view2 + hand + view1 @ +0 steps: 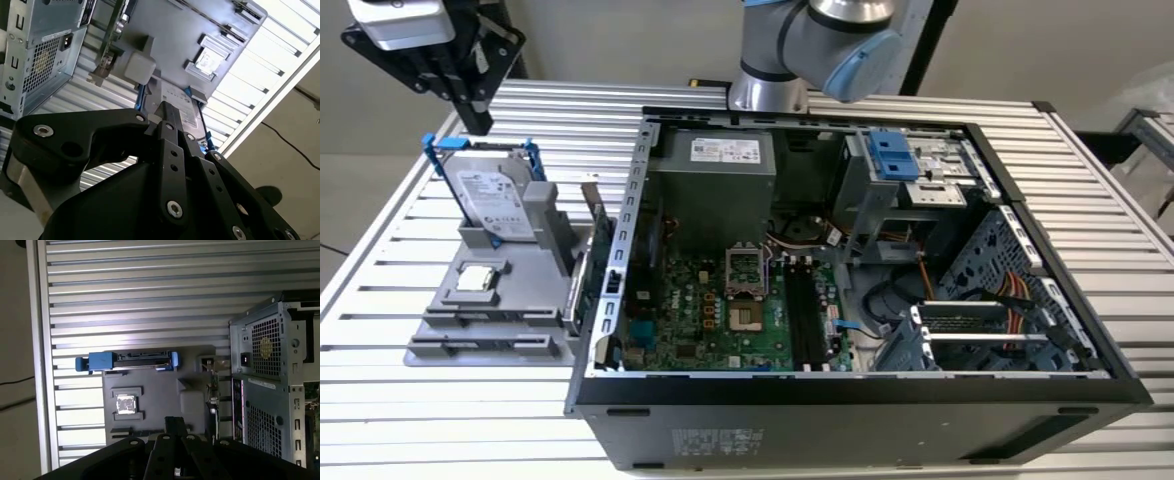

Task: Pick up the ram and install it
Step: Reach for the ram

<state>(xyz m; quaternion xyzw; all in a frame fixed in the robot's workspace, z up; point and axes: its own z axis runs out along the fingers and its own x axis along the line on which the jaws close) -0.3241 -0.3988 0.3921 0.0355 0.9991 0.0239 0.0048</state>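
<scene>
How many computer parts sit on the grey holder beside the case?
At least 4: the hard drive upright at one end of the grey holder, the processor chip flat near its middle, an expansion card on edge nearest the case, the ram in the slots at the other end.

Gripper point(476, 122) body cut off by top edge, ram point(213, 390) edge-on, chips too small to tell

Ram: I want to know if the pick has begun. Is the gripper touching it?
Apart. The exterior view shows the gripper near the hard drive, with a clear gap to the ram.
</scene>
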